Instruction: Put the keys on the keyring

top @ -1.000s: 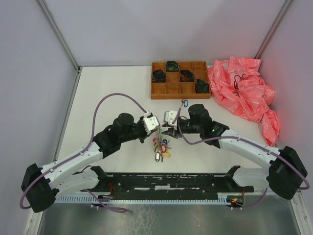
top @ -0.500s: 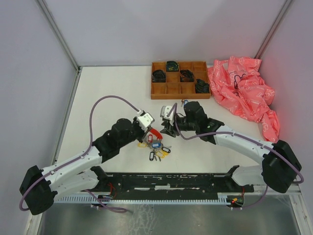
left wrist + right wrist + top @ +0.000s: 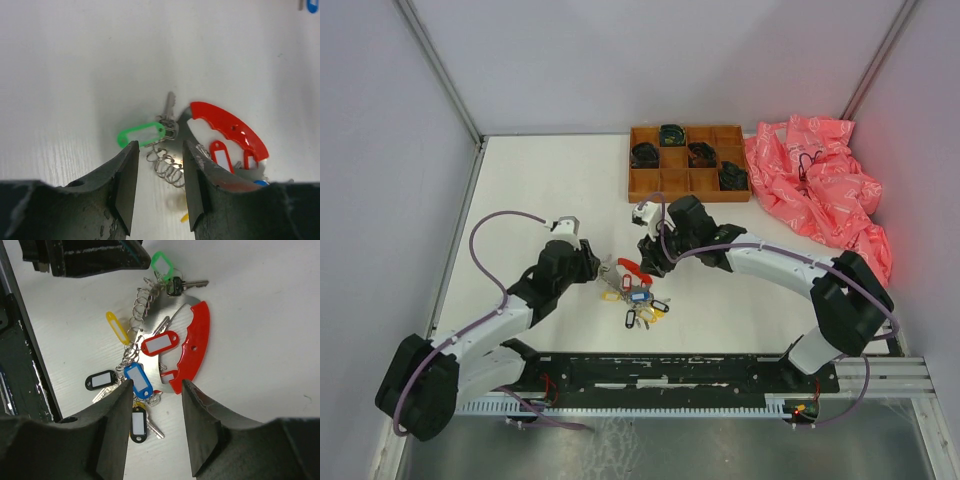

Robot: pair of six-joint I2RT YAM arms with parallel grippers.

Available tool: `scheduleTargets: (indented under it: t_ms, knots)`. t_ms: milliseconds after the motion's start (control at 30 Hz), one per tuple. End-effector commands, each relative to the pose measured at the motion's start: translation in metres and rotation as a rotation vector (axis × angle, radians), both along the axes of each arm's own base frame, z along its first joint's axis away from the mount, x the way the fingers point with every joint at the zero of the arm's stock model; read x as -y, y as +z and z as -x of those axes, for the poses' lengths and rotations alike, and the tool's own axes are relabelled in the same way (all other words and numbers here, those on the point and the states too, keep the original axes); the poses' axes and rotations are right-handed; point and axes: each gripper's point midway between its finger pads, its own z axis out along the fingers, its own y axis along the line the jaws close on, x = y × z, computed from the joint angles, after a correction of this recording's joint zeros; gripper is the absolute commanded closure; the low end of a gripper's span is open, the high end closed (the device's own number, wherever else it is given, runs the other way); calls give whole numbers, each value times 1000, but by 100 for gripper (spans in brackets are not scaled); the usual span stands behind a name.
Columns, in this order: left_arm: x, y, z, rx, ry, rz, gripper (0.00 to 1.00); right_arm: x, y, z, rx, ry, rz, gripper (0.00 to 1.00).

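Note:
The keys (image 3: 638,295) lie bunched on the white table, joined by the keyring's silvery wire rings (image 3: 140,302) and a metal plate with a curved red grip (image 3: 194,347). The right wrist view shows green (image 3: 162,262), yellow (image 3: 117,327), red (image 3: 160,342), blue (image 3: 138,381) and black (image 3: 102,380) tags. My left gripper (image 3: 603,268) sits just left of the bunch. It is open (image 3: 160,150), with the wire coil (image 3: 167,167) and green tag (image 3: 141,134) on the table ahead of its fingers. My right gripper (image 3: 648,262) hovers over the bunch's far side, open (image 3: 156,390) and holding nothing.
A brown wooden compartment tray (image 3: 665,185) with dark coiled items stands at the back. A crumpled pink bag (image 3: 820,190) fills the right side. A small blue tag (image 3: 312,6) lies apart at the left wrist view's upper right edge. The black rail (image 3: 660,372) runs along the near edge.
The left gripper opened, moved left and came down beside the bunch, which now lies on the table. The right gripper came lower over the bunch.

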Motion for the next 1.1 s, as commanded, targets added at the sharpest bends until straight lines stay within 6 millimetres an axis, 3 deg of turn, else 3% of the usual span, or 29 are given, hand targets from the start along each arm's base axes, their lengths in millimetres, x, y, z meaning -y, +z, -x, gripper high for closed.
scheduleTargets:
  t_ms: [0,167,300,533,667,867,1067]
  knots:
    - [7,-9,-11,-82,64,185,52,-10,8,-7,-53,-56,-34,48]
    - [15,-37,-7,-200,58,194,54,-14,1,-7,-73,-61,-25,47]
    - [45,-40,-5,-262,-40,295,60,-11,-1,-11,-57,-77,-4,47]
    - [101,-1,-6,-199,-207,391,58,5,-2,-18,-16,-106,74,46]
    - [84,10,-14,-139,-136,414,56,2,-2,-20,-30,-105,89,46]
    - [41,-9,-20,-146,-12,412,55,-15,-9,-22,-91,-84,116,47]
    - [27,-26,-18,-178,10,462,57,-38,-27,-26,-160,-109,182,48]
